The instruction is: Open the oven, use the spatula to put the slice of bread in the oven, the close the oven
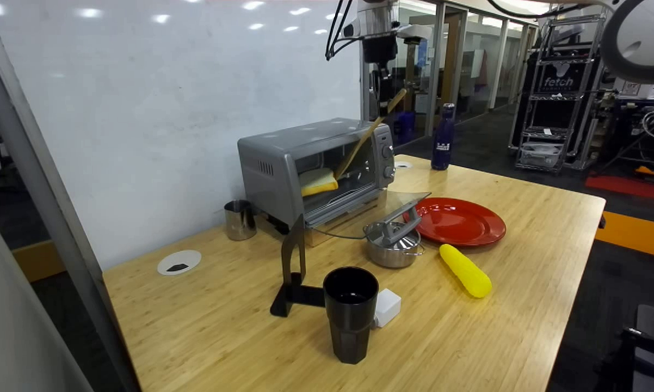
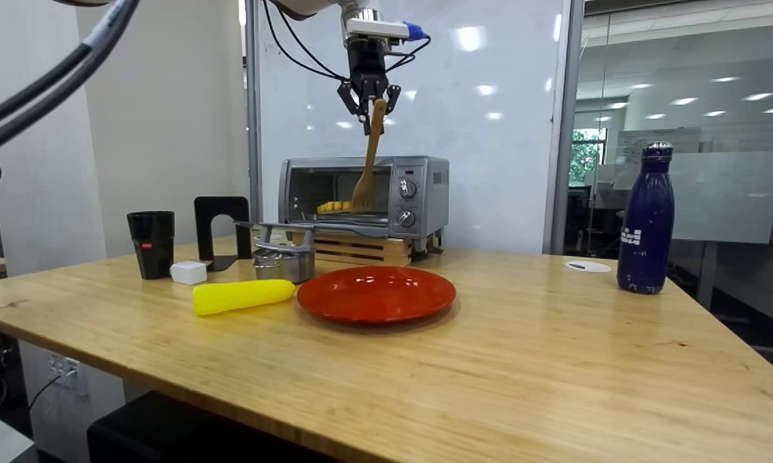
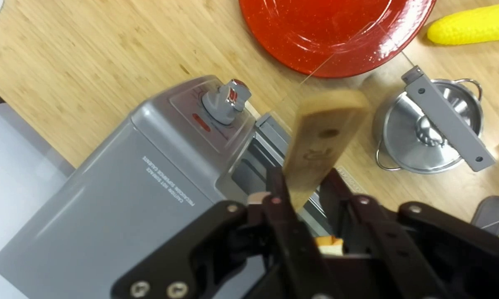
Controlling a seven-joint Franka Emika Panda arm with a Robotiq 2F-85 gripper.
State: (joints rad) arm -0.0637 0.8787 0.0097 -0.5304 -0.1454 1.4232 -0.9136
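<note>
Wrist view: in the narrowed gripper (image 3: 302, 187), the spatula (image 3: 322, 124) is being pinched by its handle. In an exterior view, the blade is being held aslant at the open front of the oven (image 1: 305, 139); inside, at the blade's eight o'clock, the slice of bread (image 1: 319, 181) is being housed. From the wrist, the red plate (image 3: 316, 29) is being seen at the gripper's twelve o'clock, the pot (image 3: 421, 143) at two.

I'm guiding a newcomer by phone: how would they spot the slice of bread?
Find the big grey toaster oven. Look through its open front: the slice of bread lies inside, near the lower end of the wooden spatula. It is a cream slab with a yellow edge, unlike the long, thin spatula.
</note>
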